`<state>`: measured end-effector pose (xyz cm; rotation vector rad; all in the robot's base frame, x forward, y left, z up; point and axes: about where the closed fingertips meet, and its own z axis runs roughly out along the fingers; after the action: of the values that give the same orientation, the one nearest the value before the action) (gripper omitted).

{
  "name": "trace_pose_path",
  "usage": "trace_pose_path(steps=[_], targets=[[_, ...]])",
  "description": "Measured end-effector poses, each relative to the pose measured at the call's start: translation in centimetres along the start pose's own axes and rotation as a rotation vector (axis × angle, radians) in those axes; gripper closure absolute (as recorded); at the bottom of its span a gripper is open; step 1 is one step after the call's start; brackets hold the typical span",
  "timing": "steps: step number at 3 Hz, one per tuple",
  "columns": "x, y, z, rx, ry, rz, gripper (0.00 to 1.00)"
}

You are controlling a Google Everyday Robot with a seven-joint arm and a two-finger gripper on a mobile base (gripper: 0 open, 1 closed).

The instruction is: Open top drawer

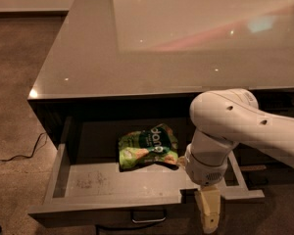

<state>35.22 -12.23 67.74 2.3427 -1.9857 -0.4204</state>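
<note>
The top drawer (103, 181) stands pulled out from the cabinet, its pale grey floor and side walls showing. Its small metal bar handle (148, 217) sits at the centre of the front, at the bottom of the view. My gripper (209, 214) hangs just past the drawer's front edge, right of the handle and apart from it, pointing down. The white arm (225, 121) reaches in from the right and covers the drawer's right part.
A green snack bag (148, 147) lies in the middle of the drawer, towards the back. The glossy grey countertop (161, 38) spans the cabinet above. A dark cable (19, 155) runs over the speckled floor at the left.
</note>
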Motion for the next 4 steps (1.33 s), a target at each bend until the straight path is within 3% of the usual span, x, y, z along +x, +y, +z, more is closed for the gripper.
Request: trace_pose_path(steps=[1, 2, 4], targets=[[0.2, 0.1, -0.7, 0.025, 0.007, 0.005, 0.00], [0.6, -0.1, -1.9, 0.057, 0.036, 0.007, 0.13], [1.1, -0.7, -2.9, 0.107, 0.054, -0.001, 0.54]])
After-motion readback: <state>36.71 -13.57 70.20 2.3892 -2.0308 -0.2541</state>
